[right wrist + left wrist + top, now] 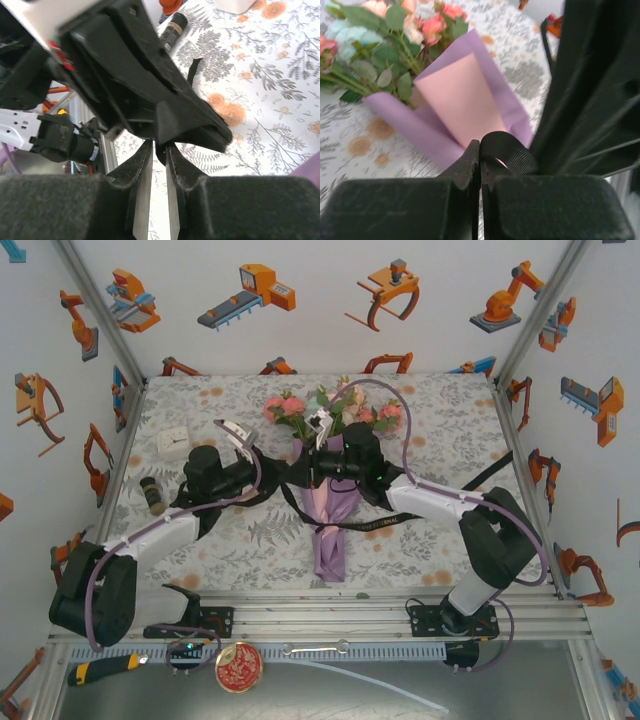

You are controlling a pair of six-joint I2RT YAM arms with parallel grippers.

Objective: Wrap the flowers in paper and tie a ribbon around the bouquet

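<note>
Lilac paper is seen wrapped around the flowers; the bouquet is laid mid-table. Black ribbon is pinched by the closed left gripper. The right gripper fingers are held nearly together, their contents indiscernible.

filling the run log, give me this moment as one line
left claw: shut on ribbon; right claw: grip unclear; bouquet: wrapped, lying flat, ribbon across it
</note>
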